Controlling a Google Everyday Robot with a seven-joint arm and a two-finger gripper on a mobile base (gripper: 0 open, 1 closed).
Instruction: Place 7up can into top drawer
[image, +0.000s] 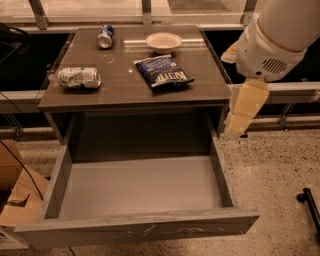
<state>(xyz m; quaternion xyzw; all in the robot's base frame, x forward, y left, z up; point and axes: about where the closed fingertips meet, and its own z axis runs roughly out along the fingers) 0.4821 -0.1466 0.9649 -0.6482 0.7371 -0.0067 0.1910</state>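
Observation:
The 7up can (79, 77), silvery-white with green print and dented, lies on its side at the left of the tabletop. The top drawer (140, 186) stands pulled out below the tabletop, its grey bottom bare and its front panel (145, 231) scratched. My gripper (239, 120) hangs from the white arm (272, 37) at the right, just outside the table's right front corner and above the drawer's right wall. It is far from the can and holds nothing that I can see.
On the tabletop (120, 92) lie a blue can with a silver top (105, 36) at the back, a white bowl (163, 42) and a dark blue chip bag (163, 71). A cardboard box (20, 197) stands left of the drawer. A black leg (310, 202) lies on the floor at the right.

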